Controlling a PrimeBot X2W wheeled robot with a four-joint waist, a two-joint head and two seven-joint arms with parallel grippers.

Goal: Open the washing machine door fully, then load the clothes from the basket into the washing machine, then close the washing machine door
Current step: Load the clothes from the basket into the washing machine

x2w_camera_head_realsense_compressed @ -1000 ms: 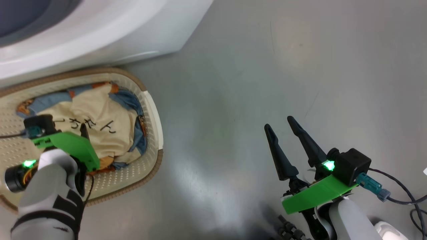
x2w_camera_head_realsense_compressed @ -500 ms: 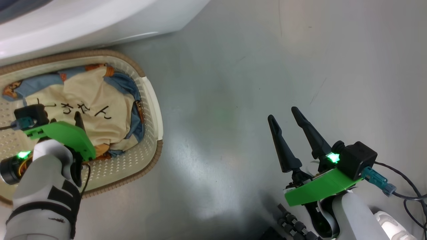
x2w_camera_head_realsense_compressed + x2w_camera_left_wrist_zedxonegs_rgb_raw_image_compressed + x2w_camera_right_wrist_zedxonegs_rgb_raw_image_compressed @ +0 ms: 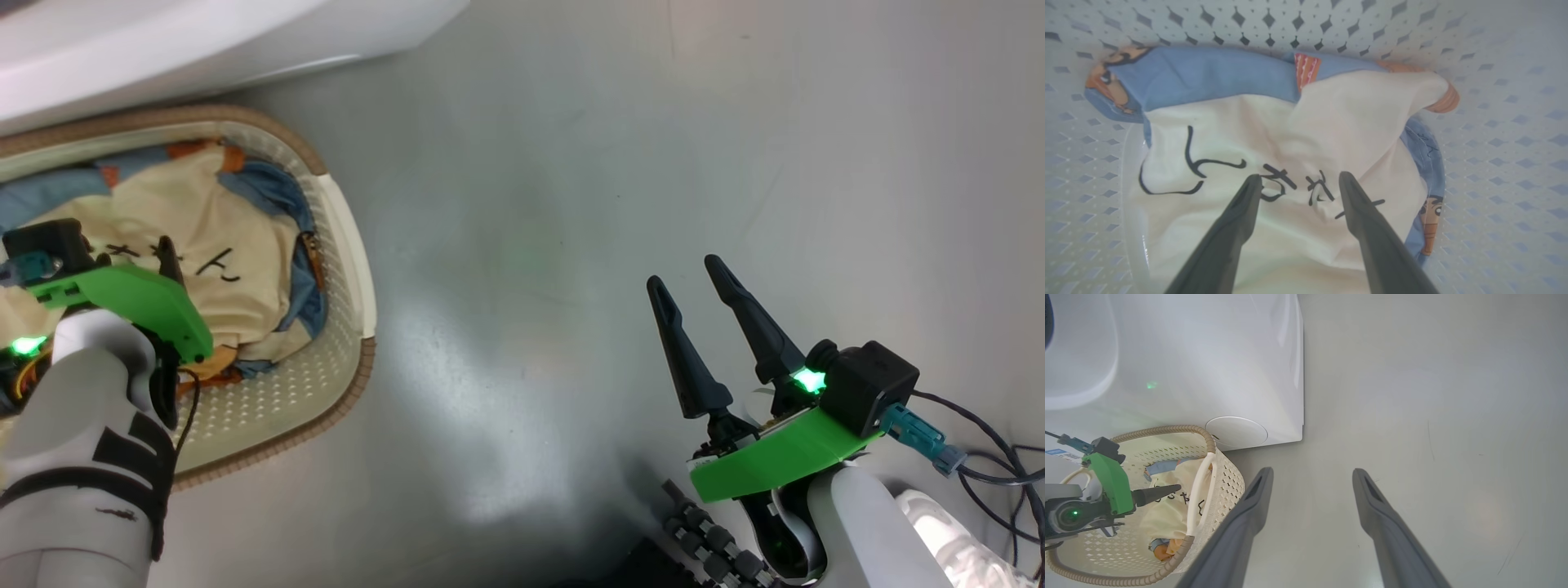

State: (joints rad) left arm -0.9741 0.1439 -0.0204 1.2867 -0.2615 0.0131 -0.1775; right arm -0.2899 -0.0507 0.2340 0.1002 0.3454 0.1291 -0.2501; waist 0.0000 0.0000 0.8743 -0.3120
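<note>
The clothes [image 3: 1331, 122] lay heaped in the basket [image 3: 349, 245], a cream garment with black letters on top and blue fabric showing round its edges. The basket stood on the floor [image 3: 571, 163] against the foot of the washing machine [image 3: 1229, 355]. Inside the basket the left gripper [image 3: 1299, 177] pointed down at the cream garment, its fingers spread wide either side of the lettering with nothing between them. Whether the tips touched cloth could not be told. The right gripper [image 3: 684, 272], equally wide and empty, hung over bare floor well apart from the basket.

Over the last second the basket, machine and floor had all slid together across the head view, so the camera had moved, not the basket. The left gripper had kept its place over the letters. Loading therefore looked barely begun, with no garment yet gripped.
</note>
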